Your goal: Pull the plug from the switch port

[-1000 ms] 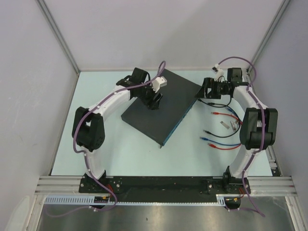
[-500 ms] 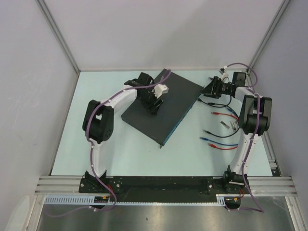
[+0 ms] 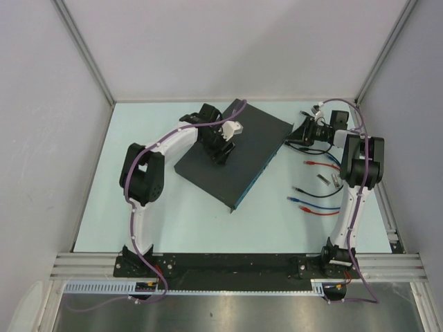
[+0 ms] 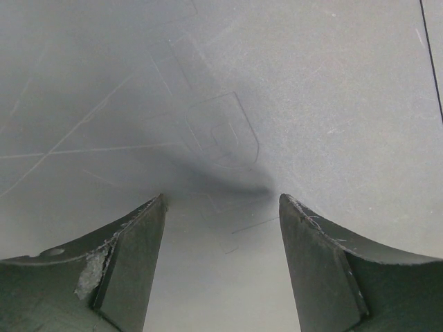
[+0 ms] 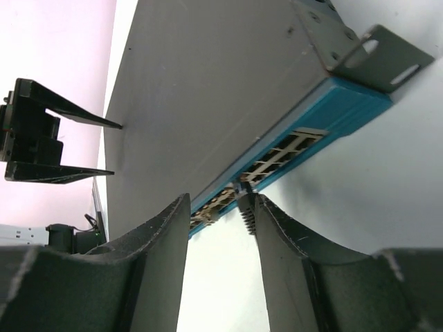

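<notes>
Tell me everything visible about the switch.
The switch is a flat, dark-grey, metal-looking box lying skewed on the table, with a blue front face carrying a row of ports and a mounting bracket at one corner. A plug sits in one port; the open left gripper has its tips on the scratched top.

Large flat dark-grey rectangular metal switch box lies flat on the pale worktop, toward 12 o'clock, turned diagonally. Its thin blue port edge faces 4 o'clock. Small black ribbed plug sits at a port near that edge's 1 o'clock end.

Left tool and right tool, both with jaws parted.
</notes>
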Action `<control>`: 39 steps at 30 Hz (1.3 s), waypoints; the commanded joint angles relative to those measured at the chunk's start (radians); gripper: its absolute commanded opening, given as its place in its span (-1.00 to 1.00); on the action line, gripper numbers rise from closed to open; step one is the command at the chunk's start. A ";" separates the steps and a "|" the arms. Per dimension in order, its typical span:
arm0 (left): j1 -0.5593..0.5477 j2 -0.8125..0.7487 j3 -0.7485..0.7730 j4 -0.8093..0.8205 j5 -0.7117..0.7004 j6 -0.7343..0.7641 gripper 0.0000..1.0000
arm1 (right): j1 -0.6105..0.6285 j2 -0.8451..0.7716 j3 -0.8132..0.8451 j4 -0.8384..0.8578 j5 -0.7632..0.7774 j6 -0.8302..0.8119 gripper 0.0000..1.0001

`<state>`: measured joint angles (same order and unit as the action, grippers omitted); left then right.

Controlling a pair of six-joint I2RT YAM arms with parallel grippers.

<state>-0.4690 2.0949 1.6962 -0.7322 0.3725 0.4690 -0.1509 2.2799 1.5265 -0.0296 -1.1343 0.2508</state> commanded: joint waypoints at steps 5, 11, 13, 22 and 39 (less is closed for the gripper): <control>0.001 0.051 0.014 -0.055 -0.017 -0.027 0.45 | -0.001 0.049 0.034 0.057 -0.025 0.016 -0.11; 0.001 0.057 0.020 -0.056 -0.017 -0.029 0.45 | 0.001 0.070 0.041 0.060 -0.018 0.042 -0.22; 0.001 0.060 0.023 -0.055 -0.017 -0.030 0.45 | 0.001 0.078 0.052 0.050 -0.009 0.045 -0.24; 0.000 0.067 0.031 -0.055 -0.017 -0.033 0.46 | 0.008 0.095 0.047 0.095 -0.008 0.110 -0.28; -0.008 0.060 0.026 -0.050 -0.018 -0.032 0.46 | 0.008 0.102 0.007 0.194 -0.044 0.190 -0.15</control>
<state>-0.4709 2.1101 1.7229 -0.7536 0.3706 0.4454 -0.1524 2.3791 1.5352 0.1169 -1.1858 0.4271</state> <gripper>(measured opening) 0.726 0.438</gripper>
